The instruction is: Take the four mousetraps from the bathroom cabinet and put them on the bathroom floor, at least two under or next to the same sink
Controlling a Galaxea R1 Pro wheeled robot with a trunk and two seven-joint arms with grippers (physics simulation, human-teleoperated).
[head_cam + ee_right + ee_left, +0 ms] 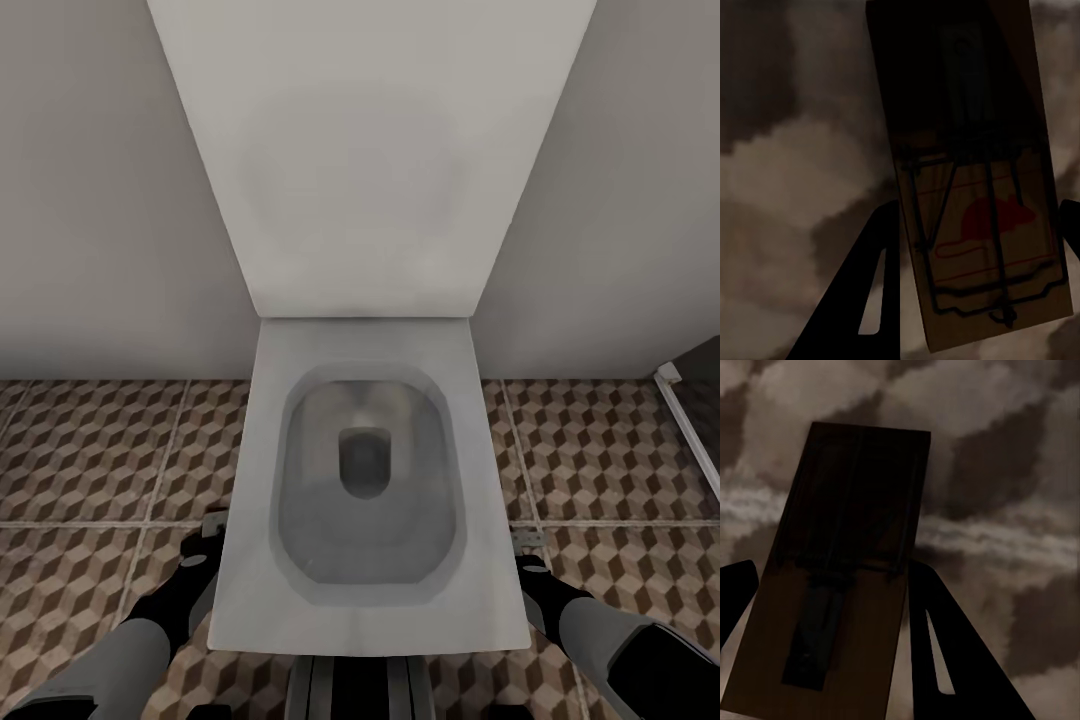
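Wooden mousetraps number two, one clamped in each gripper: left mousetrap (pixel 844 577), right mousetrap (pixel 971 180) with its red mouse print facing the wrist camera. From the head, left gripper (pixel 212 528) at 7 o'clock and right gripper (pixel 528 545) at 5 o'clock flank the toilet (pixel 365 480) over the bathroom floor (pixel 90 450).

Matt wood mousetrap (pixel 979 187), wire metal parts; patterned tile floor (pixel 100 450)
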